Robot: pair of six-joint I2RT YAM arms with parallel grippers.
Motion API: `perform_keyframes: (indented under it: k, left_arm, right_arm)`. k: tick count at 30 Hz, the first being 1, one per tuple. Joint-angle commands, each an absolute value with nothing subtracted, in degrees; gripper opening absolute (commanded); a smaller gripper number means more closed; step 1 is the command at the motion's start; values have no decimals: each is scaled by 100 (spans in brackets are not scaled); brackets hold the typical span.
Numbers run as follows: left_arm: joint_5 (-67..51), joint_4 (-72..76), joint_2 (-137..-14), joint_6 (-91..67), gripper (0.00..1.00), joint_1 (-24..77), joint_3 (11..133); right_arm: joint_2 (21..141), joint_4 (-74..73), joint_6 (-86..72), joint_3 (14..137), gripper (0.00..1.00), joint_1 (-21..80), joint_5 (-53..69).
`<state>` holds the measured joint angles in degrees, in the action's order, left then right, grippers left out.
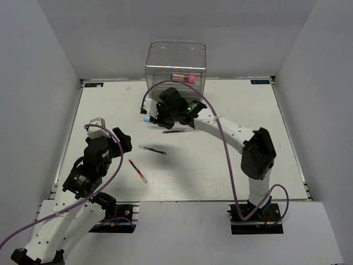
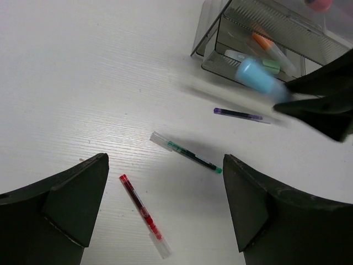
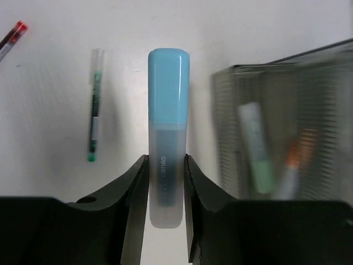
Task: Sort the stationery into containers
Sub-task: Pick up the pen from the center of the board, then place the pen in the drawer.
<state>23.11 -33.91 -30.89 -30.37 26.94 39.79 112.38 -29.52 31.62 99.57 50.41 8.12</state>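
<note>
Now my right gripper (image 3: 165,171) clamps the light blue marker (image 3: 168,110) just in front of the drawer box (image 1: 175,61). Next, I judge, it must ease into the open drawer (image 3: 331,99) beside the pale green marker (image 3: 256,149). My left gripper (image 2: 165,165) hangs wide, well short of the box, over loose pens (image 2: 187,154) on the white table (image 1: 231,165), with white walls (image 1: 44,55) around.

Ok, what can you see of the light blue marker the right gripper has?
The light blue marker is chunky plastic: an opaque sky-blue cap with rounded corners on a frosted, translucent barrel with small dark print. The right gripper is shut on the barrel, clamping it from both sides, cap pointing away from the wrist. It is beside the grey drawer, apart from it, and seems to touch nothing else.
</note>
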Motion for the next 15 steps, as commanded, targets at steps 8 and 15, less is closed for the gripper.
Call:
perform_keyframes:
  k: [8, 15]
  left_arm:
    - [2303, -3313, -3006, -2962, 94, 2672, 3955]
    - [2303, -3313, -3006, -2962, 94, 2672, 3955]
  right_arm:
    - [10441, -1329, 4667, 8895, 0, 4826, -1448]
    - [10784, -730, 5255, 8833, 0, 4597, -1810]
